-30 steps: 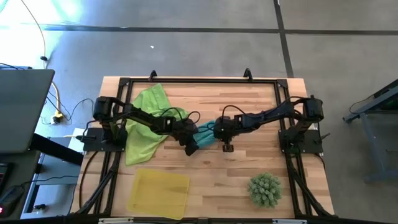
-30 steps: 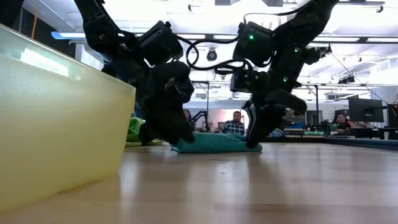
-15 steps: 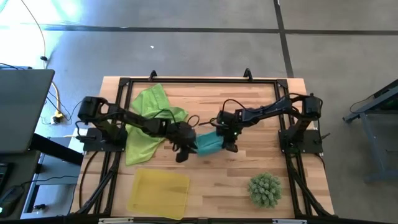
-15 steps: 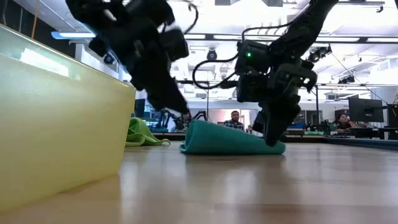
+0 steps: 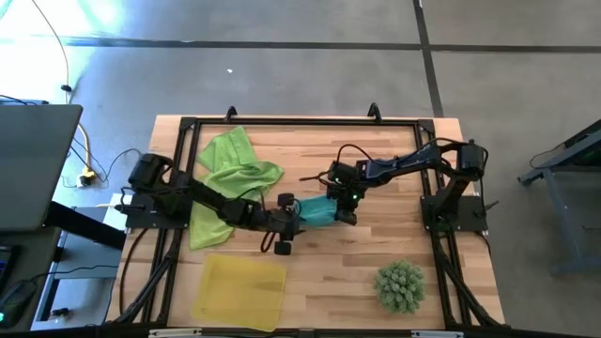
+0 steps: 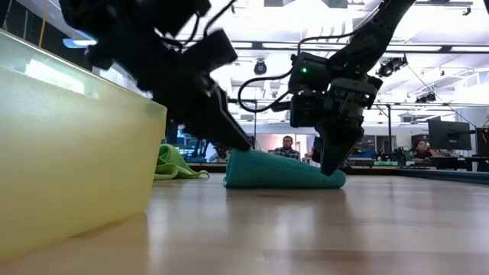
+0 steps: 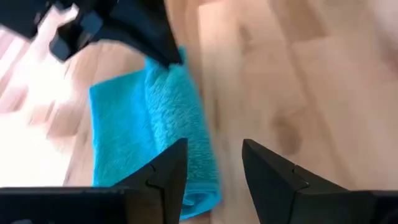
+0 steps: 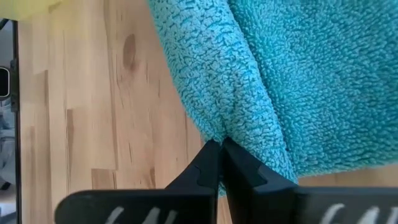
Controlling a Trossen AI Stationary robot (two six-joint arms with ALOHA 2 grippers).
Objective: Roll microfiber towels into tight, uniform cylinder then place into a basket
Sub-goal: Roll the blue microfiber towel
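A teal towel [image 5: 317, 212], loosely rolled, lies on the wooden table [image 5: 376, 253] between my two grippers. It also shows in the low view [image 6: 283, 172]. My right gripper [image 5: 346, 208] stands at its right end, shut on it [image 8: 221, 146]. My left gripper [image 5: 284, 230] is open [image 7: 214, 168] and slants down at the towel's left end [image 6: 238, 143]; one finger stands at the towel's corner [image 7: 199, 186], and I cannot tell whether it touches. The yellow basket [image 5: 239, 291] sits near the front edge, left of the middle. My right gripper pinches a raised fold of the teal towel [image 8: 214, 127] between its two fingertips, at the towel's right end. The fingers point down from above [image 6: 332, 156]. The towel lies on the table, thick and rounded.
A lime green towel [image 5: 230, 178] lies crumpled at the back left, under my left arm; it also shows in the low view [image 6: 172, 164]. A spiky green ball [image 5: 401, 286] sits at the front right. The basket's wall [image 6: 76, 153] fills the left of the low view.
The teal towel has gone from a flat strip to a thicker, rounded roll and has shifted a little toward the near edge. My left gripper has lifted off it, gone toward the near edge, and now slants down at its left end. My right gripper has stayed at its right end.
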